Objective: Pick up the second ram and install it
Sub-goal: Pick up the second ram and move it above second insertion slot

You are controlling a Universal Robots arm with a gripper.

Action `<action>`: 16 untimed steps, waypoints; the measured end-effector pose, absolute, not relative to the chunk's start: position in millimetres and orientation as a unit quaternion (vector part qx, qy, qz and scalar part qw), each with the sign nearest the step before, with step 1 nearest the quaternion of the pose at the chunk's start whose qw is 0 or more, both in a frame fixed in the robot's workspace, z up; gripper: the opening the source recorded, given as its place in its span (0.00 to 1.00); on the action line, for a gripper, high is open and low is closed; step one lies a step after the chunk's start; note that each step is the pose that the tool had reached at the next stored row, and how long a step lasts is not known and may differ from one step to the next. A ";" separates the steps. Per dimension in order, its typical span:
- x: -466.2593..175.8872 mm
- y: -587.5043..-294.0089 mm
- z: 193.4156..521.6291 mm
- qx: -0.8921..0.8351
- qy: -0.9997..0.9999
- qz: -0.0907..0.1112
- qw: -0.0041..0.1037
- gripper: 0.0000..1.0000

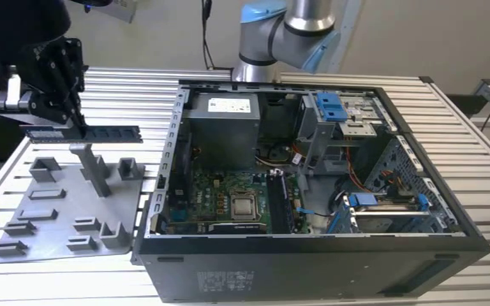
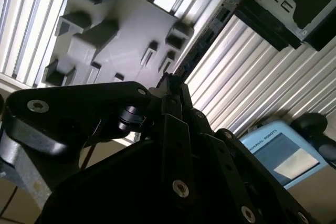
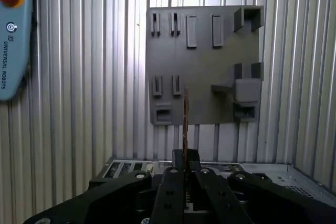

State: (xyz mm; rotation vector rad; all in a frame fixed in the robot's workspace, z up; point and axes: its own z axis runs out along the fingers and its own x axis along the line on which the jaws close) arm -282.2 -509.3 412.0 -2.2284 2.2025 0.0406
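In the exterior view, my gripper (image 1: 73,129) hangs at the upper left, shut on the second ram (image 1: 100,134). The ram is a long dark stick held level, sticking out toward the open computer case (image 1: 313,261). It hovers above the grey holder plate (image 1: 58,213), just over the plate's tall post (image 1: 92,167). In the first wrist view the ram (image 3: 186,116) shows edge-on, rising from between the fingers (image 3: 178,161) over the holder plate (image 3: 205,51). The second wrist view shows the ram (image 2: 197,43) as a dark strip beyond the gripper (image 2: 169,83), beside the holder plate (image 2: 126,35).
The case lies open on the slatted metal table (image 1: 475,153), with the motherboard (image 1: 219,197) inside and black slots (image 1: 279,201) beside the processor socket. The arm's base (image 1: 288,25) stands behind the case. A teach pendant (image 3: 10,35) lies on the table.
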 end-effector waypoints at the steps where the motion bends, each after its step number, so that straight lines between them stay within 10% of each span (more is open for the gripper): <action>1: -277.6 -509.3 412.0 -0.711 0.703 0.013 0.004 0.14; 16: -209.2 -509.3 411.9 -0.711 0.703 0.013 0.004 0.14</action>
